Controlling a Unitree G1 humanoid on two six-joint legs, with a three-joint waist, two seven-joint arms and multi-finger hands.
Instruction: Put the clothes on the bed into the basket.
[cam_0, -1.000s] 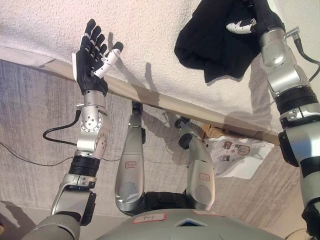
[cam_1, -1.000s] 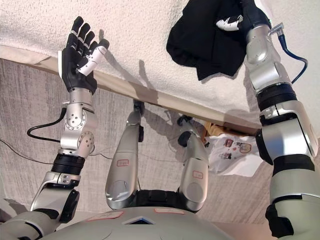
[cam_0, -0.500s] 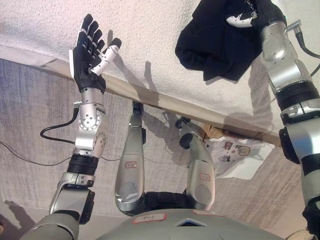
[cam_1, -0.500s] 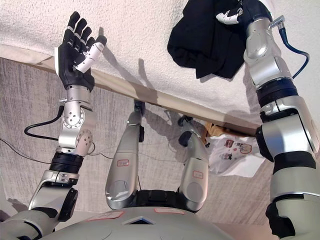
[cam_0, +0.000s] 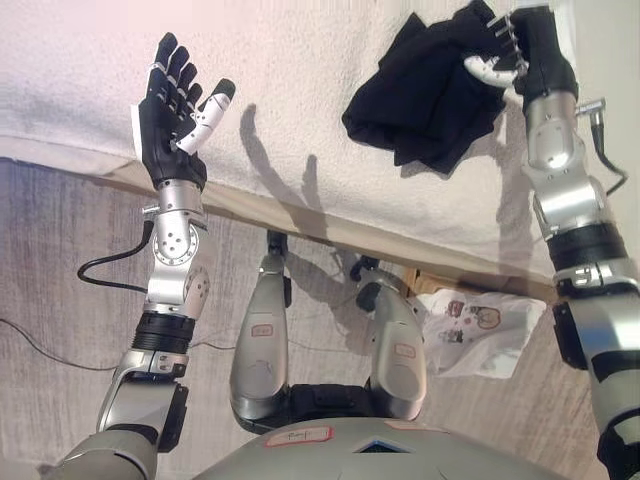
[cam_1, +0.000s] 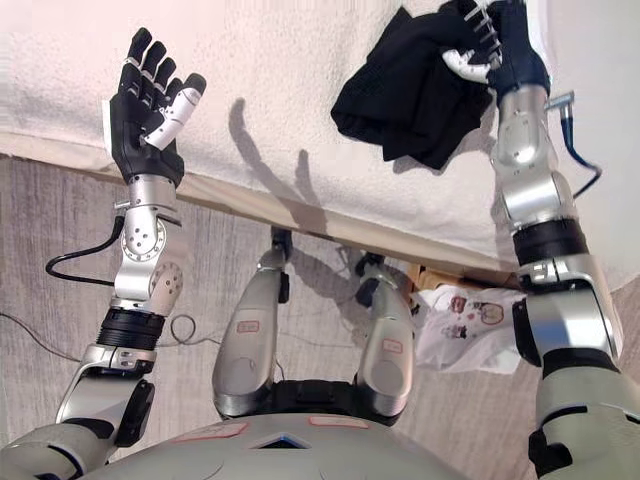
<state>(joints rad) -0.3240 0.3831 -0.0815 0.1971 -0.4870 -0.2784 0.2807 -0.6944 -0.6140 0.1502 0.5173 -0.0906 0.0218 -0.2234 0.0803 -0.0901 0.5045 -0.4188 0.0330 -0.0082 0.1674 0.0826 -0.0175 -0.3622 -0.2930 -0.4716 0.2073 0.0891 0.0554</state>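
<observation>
While I look down through the head camera, my left hand (cam_0: 178, 115) is raised at the left side, fingers straight and spread wide, palm facing me, holding nothing, over the near edge of the white, nubbly-textured bed cover (cam_0: 300, 90). Its shadow falls on the cover just to its right. Below that edge a pale tan strip of the bed frame (cam_0: 300, 215) runs across the view, and under it lies the grey, streaked carpet floor (cam_0: 60, 250). Further right, the crumpled black garment (cam_0: 420, 95) hangs above the bed cover near the top of the view, bunched into folds with one lobe hanging toward me. My right hand (cam_0: 520, 55) is at the garment's right edge, fingers curled into the cloth, pinching it, with a white-tipped finger showing against the black. Down on the floor at the right, beside the bed frame, I see a crumpled white plastic bag with small printed pictures (cam_0: 480, 325). I cannot see any basket in either view.
</observation>
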